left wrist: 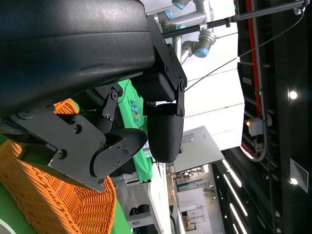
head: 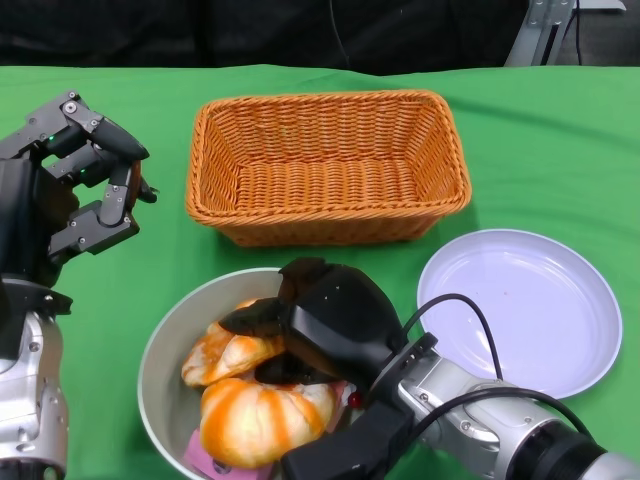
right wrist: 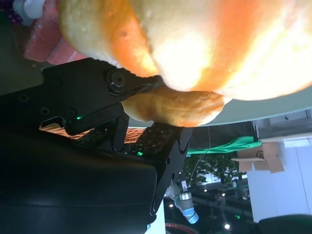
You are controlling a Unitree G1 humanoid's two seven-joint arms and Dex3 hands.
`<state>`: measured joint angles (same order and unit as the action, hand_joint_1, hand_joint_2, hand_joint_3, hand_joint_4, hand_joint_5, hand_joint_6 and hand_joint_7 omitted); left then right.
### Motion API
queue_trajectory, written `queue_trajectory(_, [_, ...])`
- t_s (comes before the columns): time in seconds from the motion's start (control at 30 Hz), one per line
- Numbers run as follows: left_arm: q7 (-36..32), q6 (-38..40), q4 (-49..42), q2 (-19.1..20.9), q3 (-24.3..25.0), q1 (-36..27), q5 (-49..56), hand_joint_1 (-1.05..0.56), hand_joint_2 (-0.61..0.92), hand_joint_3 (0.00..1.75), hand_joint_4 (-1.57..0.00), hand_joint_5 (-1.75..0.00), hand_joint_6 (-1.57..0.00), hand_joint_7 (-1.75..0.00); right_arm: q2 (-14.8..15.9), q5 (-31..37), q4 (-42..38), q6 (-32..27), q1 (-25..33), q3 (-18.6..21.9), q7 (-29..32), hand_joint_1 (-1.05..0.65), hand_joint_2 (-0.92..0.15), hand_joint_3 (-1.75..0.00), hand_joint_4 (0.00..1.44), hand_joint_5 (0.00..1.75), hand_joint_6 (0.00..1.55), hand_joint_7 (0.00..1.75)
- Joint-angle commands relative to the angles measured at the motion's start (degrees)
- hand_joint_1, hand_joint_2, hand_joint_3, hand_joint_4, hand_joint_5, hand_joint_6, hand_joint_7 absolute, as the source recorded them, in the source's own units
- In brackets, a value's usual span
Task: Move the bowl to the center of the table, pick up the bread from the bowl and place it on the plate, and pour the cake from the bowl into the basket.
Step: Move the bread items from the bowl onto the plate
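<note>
- The worktop (head: 560,140) is covered in bright green cloth and carries everything else.
- The basket (head: 325,165) is a rectangular wicker one, orange-brown, standing at the far middle of the worktop with nothing inside it; a corner of it shows in the left wrist view (left wrist: 53,204).
- The plate (head: 520,310) is round, pale lilac-white and bare, lying to the right, just in front of the basket's right end.
- The bowl (head: 165,350) is round and grey-beige, at the near middle, just in front of the basket and left of the plate, apart from both.
- The bread (head: 260,418) lies in the bowl as glossy golden-orange rolls with paler stripes: one big roll at the near side and a smaller one (head: 225,352) behind it. In the right wrist view the bread (right wrist: 204,44) fills the upper part of the frame close up.
- The cake (head: 215,455) shows as pink pieces at the left and right of the near roll.
- The right hand (head: 325,320) reaches into the bowl, its fingers (right wrist: 117,117) bent down onto the bread and touching it; whether it has truly gripped a roll, I cannot tell.
- The left hand (head: 85,180) hangs above the worktop left of the basket, fingers (left wrist: 163,131) curled and closed together, holding nothing.
</note>
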<state>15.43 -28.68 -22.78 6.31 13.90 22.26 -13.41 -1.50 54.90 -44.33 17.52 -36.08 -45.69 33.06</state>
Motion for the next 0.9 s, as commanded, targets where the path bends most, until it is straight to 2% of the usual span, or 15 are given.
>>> queue_trajectory(0.03, [-0.70,-1.31,-0.81,0.54,0.29,0.07,0.14,-0.04,0.60,1.07,-0.81,-1.54,-0.81,-1.28,0.86,0.66,-2.60,0.37,0.88,-0.81,1.23,-0.35,-0.92,-0.07,0.73,1.13,1.05,0.12])
queue_trajectory(0.1, [-0.52,-1.63,-1.32,0.57,0.29,0.21,0.06,-0.05,0.60,1.07,-0.82,-1.54,-0.82,-1.28,1.01,0.84,-2.81,0.45,0.65,-0.75,2.83,-0.33,-0.92,-0.07,0.71,1.20,1.05,0.14])
queue_trajectory(0.3, [-1.02,-1.96,-1.72,0.64,0.40,0.20,0.31,-0.05,0.58,1.06,-0.82,-1.53,-0.82,-1.27,2.31,1.73,-1.67,-1.02,0.00,-0.42,4.60,-0.30,-0.92,-0.08,0.69,1.25,1.04,0.16])
queue_trajectory(0.57, [-0.96,-2.27,-2.25,0.98,0.45,0.24,0.62,-0.05,0.58,1.10,-0.82,-1.52,-0.83,-1.26,3.74,3.61,2.48,-6.53,0.91,0.34,4.73,-0.35,-0.92,-0.02,0.76,1.11,1.05,0.15])
queue_trajectory(0.7, [-0.58,-1.81,-2.28,0.92,0.47,0.21,-0.02,-0.05,0.57,1.10,-0.82,-1.53,-0.83,-1.25,4.12,4.34,3.51,-7.73,1.02,0.46,5.42,-0.36,-0.91,0.00,0.80,1.11,1.07,0.14])
queue_trajectory(0.9, [-0.39,-3.01,-3.02,1.20,0.17,0.28,0.65,-0.05,0.58,1.10,-0.81,-1.52,-0.82,-1.26,4.47,4.46,4.78,-8.37,1.30,0.94,7.13,-0.34,-0.91,0.00,0.77,1.27,1.09,0.14])
